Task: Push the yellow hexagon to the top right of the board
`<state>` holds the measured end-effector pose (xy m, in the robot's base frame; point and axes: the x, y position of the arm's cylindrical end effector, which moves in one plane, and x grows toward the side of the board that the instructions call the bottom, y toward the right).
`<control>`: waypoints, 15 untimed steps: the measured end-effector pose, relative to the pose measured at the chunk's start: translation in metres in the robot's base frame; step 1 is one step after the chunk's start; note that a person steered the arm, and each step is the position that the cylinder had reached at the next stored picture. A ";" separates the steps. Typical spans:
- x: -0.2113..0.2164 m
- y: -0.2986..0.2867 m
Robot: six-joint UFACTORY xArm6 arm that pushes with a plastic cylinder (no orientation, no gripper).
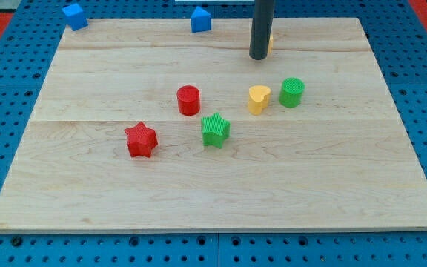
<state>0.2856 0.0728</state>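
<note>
Tip (pixel 259 56) bare, grasping nothing, touching yellow hexagon (pixel 270 42) near board (pixel 87 200) top edge, mostly hidden behind rod. Yellow heart (pixel 258 99), green cylinder (pixel 291 92) below hexagon.

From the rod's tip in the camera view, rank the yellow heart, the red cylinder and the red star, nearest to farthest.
From my tip:
1. yellow heart, just below the tip.
2. red cylinder, lower left, mid-board.
3. red star, farthest, toward the view's bottom left.
</note>
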 end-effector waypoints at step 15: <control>-0.083 0.103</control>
<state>0.2022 0.1757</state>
